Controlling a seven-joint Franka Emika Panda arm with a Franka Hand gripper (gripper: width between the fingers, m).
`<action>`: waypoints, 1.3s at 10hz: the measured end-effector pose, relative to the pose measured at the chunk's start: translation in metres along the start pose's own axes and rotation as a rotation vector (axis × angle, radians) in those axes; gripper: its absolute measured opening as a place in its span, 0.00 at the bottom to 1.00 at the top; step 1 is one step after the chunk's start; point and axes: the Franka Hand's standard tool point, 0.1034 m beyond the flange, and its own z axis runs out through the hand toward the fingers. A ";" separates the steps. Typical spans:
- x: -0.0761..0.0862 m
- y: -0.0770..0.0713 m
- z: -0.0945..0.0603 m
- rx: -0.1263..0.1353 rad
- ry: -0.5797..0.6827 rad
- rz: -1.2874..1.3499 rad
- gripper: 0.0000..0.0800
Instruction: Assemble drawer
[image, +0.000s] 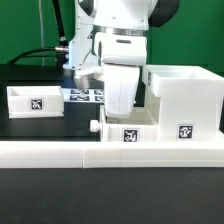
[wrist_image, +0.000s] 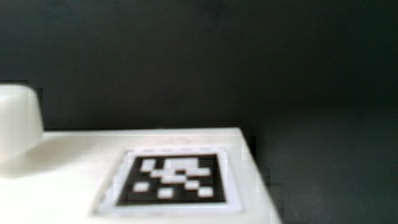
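end effector (image: 118, 106) hangs low at the far wall of the middle tray (image: 130, 132). fingers hidden; open or closed, cannot tell. tray's long axis runs across the exterior view. housing (image: 186, 95) sits just beside it on that view's right, second tray (image: 35, 100) well apart on the left.

Finish notes. The large boxy white plastic housing (image: 185, 98), at the table edge on the exterior view's right, is smooth with a faint sheen. The small open-top white plastic tray (image: 33, 99), toward the opposite edge, has the same finish. Its square black-and-white tag (image: 37, 103) looks flat and printed. The black table top (image: 40, 130) is matt and even. The long low white rail (image: 60, 152) along the front edge is smooth plastic. The white robot arm casing (image: 125, 15) is glossy.
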 end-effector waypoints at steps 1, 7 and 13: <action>0.002 0.000 0.000 0.005 -0.001 -0.004 0.05; 0.004 0.000 0.000 0.018 -0.006 -0.010 0.05; 0.012 0.003 -0.002 0.019 -0.002 -0.025 0.05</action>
